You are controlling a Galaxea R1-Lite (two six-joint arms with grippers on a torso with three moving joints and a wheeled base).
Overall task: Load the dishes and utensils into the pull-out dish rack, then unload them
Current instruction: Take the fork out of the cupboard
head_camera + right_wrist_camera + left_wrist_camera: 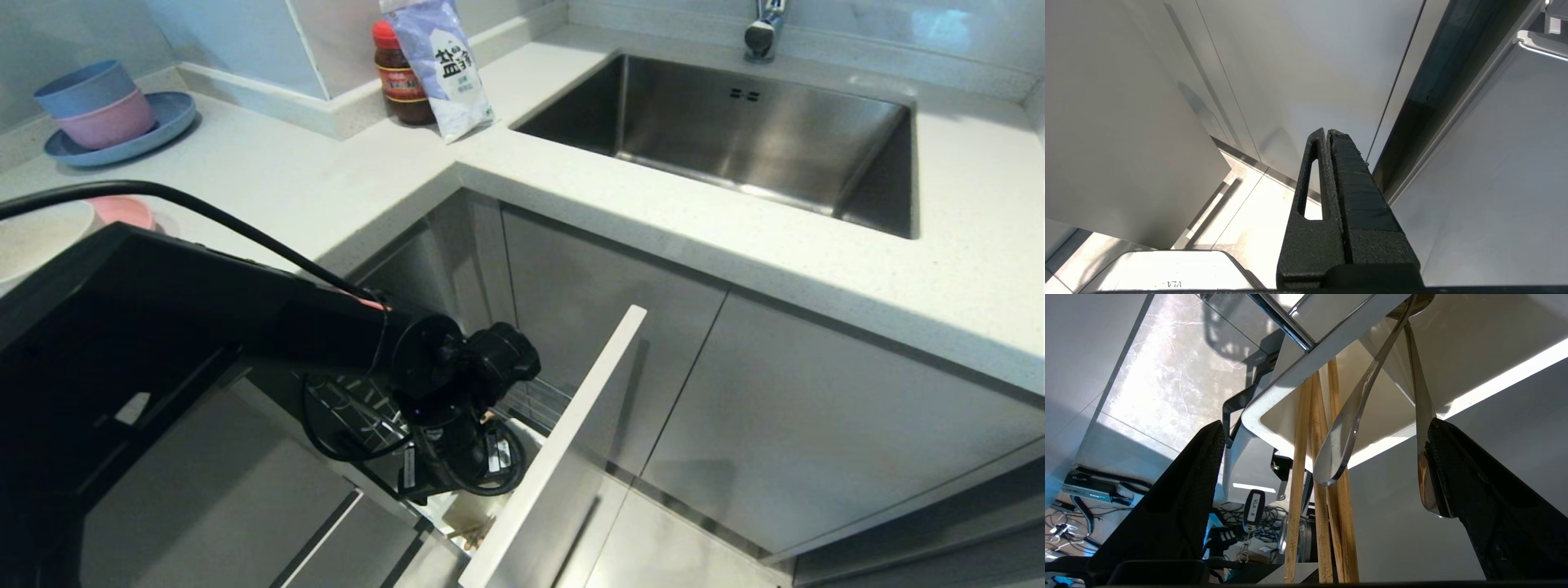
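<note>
My left gripper (1323,422) is down in the pull-out dish rack (359,408), open, above the white cutlery cup (1290,375). Between its fingers stand the wooden chopsticks (1306,477) and the fork's silver handle (1343,437), all leaning out of the cup. A second silver handle (1423,457) lies against one finger (1486,498). In the head view the left wrist (457,384) hides the jaws. The pink plate (122,211) and the off-white bowl (33,237) sit on the counter at the far left. My right gripper (1327,131) is shut and empty, parked low by the cabinet fronts.
The rack's grey front panel (563,441) juts out to the right of my left wrist. A blue plate with stacked blue and pink bowls (106,114) sits on the back left of the counter. A jar and a salt bag (441,65) stand beside the steel sink (735,131).
</note>
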